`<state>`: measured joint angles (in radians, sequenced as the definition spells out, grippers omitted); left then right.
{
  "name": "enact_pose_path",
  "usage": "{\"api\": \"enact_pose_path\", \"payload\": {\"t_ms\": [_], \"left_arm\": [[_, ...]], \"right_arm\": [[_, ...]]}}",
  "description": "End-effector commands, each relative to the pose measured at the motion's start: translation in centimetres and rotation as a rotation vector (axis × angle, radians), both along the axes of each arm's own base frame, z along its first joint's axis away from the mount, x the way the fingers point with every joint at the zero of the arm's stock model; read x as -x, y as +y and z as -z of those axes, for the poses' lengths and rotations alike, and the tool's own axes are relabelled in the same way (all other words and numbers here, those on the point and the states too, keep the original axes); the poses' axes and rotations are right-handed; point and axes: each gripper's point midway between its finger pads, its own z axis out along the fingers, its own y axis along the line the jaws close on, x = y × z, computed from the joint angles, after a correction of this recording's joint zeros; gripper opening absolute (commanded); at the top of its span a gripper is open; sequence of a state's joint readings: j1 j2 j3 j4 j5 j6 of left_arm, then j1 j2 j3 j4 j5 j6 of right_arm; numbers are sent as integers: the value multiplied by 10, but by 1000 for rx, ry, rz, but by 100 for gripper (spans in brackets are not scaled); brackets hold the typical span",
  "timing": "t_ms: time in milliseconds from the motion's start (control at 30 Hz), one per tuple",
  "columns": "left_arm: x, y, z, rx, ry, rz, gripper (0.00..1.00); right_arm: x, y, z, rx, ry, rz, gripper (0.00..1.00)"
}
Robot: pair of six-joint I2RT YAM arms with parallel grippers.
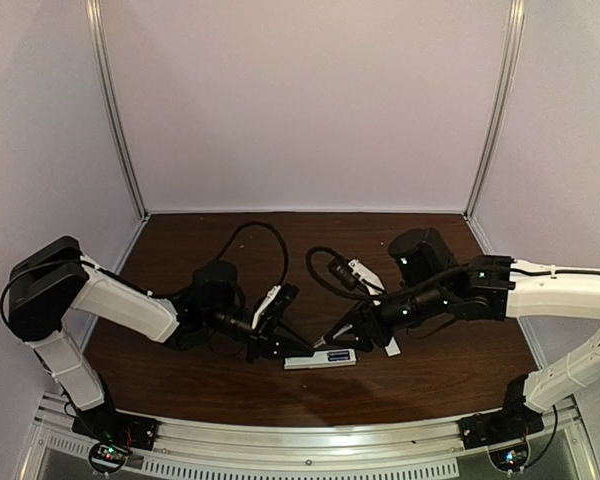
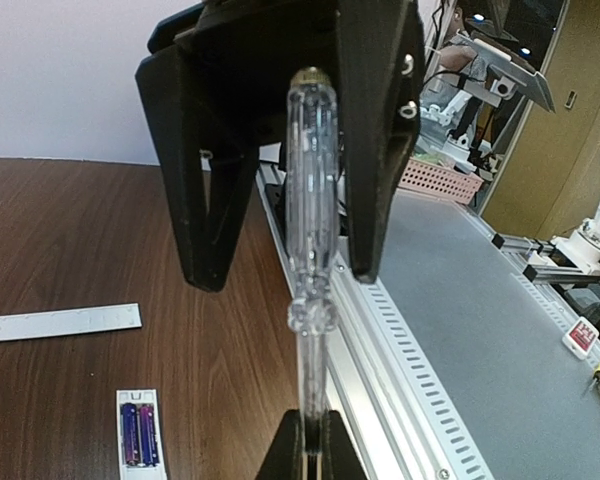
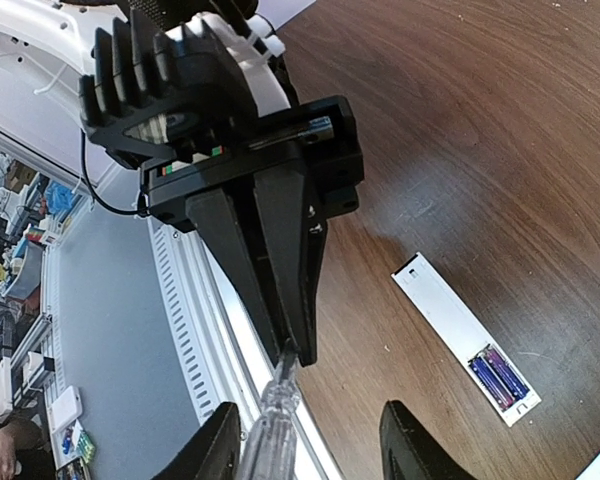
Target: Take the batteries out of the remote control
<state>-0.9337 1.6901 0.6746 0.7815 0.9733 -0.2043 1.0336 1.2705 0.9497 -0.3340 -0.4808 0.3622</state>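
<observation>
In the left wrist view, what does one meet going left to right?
Flat white plastic cover strip → slim white rectangular remote control, two blue-purple cylindrical batteries in its bay → clear-handled metal screwdriver.

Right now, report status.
Left end effector shut on screwdriver. Right end effector open, astride its handle. Both batteries in remote control bay, cover off. Bay unobstructed.

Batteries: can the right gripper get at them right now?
Probably not yet. The batteries lie exposed in the remote control, but the right gripper stands open around the screwdriver held by the left gripper.
</observation>
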Motion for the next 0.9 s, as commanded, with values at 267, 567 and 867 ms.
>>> {"api": "enact_pose_path", "payload": {"t_ms": [267,567,867], "left_arm": [[-2,-9,1,-10,-1,15,0],[-3,-10,3,-18,0,10,0],[-4,-10,4,-22,-1,8,0]], "right_arm": [[2,7,-7,40,-3,-35,34],[0,7,-3,78,0,-22,27],[0,10,4,102,14,-23,25]]}}
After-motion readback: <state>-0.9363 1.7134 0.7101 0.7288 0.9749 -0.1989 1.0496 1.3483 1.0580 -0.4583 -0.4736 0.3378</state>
